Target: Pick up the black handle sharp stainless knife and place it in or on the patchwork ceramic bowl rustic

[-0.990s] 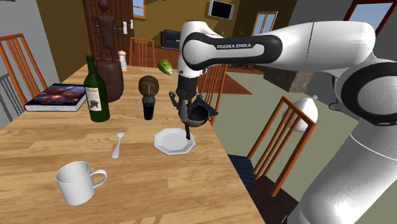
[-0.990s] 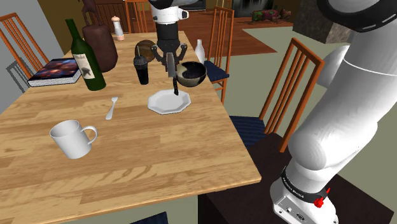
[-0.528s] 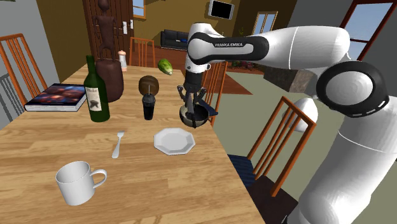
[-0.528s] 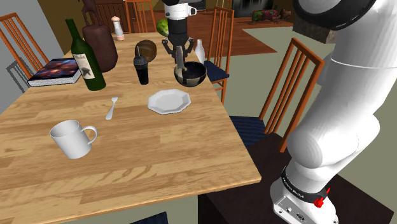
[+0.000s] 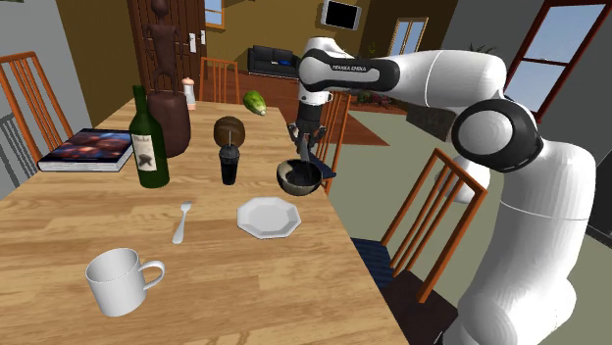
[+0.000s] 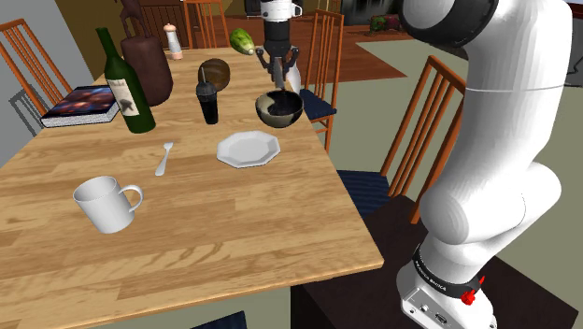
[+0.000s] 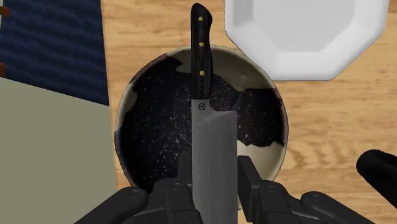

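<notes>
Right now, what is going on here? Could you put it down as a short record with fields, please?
Holder: black gripper, fingers pressed on both sides of the blade
Held thing: knife, black handle end toward the bowl
Beneath it: bowl, dark speckled inside, pale patchy rim
Neighbour: white plate beside the bowl
Surface: wooden table
Step left: knife not yet let go
</notes>
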Controlling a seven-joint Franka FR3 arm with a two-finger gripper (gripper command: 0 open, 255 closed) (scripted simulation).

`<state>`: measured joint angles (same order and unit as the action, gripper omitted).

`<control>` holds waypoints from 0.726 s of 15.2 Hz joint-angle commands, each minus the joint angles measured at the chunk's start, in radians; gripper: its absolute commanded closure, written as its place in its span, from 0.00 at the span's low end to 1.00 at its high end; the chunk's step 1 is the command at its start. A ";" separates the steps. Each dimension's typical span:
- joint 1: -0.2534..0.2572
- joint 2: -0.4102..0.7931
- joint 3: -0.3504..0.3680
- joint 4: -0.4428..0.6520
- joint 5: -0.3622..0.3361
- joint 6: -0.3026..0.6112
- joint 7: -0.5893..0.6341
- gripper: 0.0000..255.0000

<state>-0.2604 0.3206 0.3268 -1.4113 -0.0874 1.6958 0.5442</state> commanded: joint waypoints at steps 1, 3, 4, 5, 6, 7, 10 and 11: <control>-0.004 0.013 -0.003 0.001 -0.003 0.012 -0.008 1.00; -0.005 0.012 -0.004 -0.028 -0.003 0.039 -0.007 1.00; -0.006 0.011 -0.004 -0.042 -0.003 0.053 -0.007 1.00; -0.007 0.011 -0.005 -0.055 -0.003 0.066 -0.007 1.00; -0.008 0.011 -0.005 -0.069 -0.004 0.080 -0.007 1.00; -0.008 0.012 -0.005 -0.081 -0.004 0.093 -0.007 1.00; -0.010 0.015 -0.006 -0.118 -0.006 0.132 -0.006 1.00; -0.010 0.016 -0.007 -0.129 -0.006 0.145 -0.005 1.00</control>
<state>-0.2684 0.3356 0.3212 -1.5277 -0.0931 1.8258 0.5412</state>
